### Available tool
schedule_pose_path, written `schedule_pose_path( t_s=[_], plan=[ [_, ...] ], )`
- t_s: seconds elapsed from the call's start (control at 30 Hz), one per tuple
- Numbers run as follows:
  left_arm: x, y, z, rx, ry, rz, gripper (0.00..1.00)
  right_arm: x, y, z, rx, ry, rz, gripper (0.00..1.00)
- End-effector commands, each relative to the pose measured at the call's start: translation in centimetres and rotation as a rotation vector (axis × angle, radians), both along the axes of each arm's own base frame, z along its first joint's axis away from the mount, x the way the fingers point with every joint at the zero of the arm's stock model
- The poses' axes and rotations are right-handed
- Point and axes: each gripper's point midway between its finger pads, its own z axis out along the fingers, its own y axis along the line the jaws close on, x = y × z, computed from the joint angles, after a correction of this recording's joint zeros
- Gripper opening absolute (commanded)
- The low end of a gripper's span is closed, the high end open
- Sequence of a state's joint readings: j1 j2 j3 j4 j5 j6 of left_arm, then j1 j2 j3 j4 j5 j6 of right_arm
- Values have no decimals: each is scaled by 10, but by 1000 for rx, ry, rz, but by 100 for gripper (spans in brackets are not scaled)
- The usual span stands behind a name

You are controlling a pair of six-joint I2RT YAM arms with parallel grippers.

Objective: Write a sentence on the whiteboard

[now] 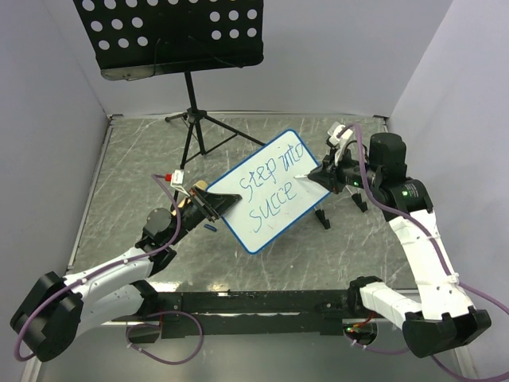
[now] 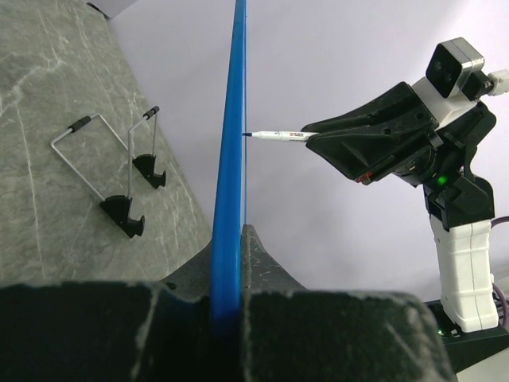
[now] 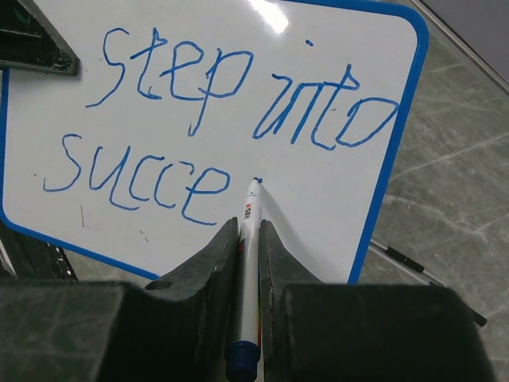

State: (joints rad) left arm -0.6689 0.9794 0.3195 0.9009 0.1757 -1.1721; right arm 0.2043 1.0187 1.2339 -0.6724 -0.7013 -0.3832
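The whiteboard (image 1: 270, 195) with a thin blue frame is held tilted above the table. My left gripper (image 1: 208, 203) is shut on its left edge; in the left wrist view the blue frame (image 2: 229, 199) runs edge-on between the jaws. The sentence (image 3: 199, 119) reads "step into" over "succe" in blue. My right gripper (image 1: 326, 173) is shut on a white marker (image 3: 250, 239), whose tip touches the board just right of the last "e". The marker (image 2: 278, 136) also shows in the left wrist view, its tip at the board.
A black perforated music stand (image 1: 171, 36) on a tripod (image 1: 195, 123) stands at the back. A wire board stand with black feet (image 2: 119, 171) lies on the table behind the board; part of it (image 1: 322, 216) shows under the board's right edge.
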Motion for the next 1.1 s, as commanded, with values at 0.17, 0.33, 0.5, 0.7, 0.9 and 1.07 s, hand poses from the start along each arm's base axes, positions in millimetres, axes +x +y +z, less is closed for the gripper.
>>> schedule_pose_path(
  t_s=[0.17, 0.33, 0.5, 0.7, 0.9, 1.07],
  plan=[
    [-13, 8, 68, -163, -167, -20, 1, -10, 4, -7, 2, 11, 59, 0],
    [-12, 11, 68, -165, -167, -4, 1, -19, -1, -18, -27, 35, 56, 0],
    [-12, 11, 69, -164, -166, -1, 1, -17, -10, -20, -51, 21, 2, 0],
    [-13, 13, 69, -159, -169, 4, 1, -17, -17, -22, -66, 20, -37, 0],
    [-14, 15, 69, -161, -173, 4, 1, -27, -17, -35, -75, 53, -13, 0],
    [-14, 14, 68, -164, -169, -2, 1, -38, -8, -33, -43, 79, 51, 0]
  ],
)
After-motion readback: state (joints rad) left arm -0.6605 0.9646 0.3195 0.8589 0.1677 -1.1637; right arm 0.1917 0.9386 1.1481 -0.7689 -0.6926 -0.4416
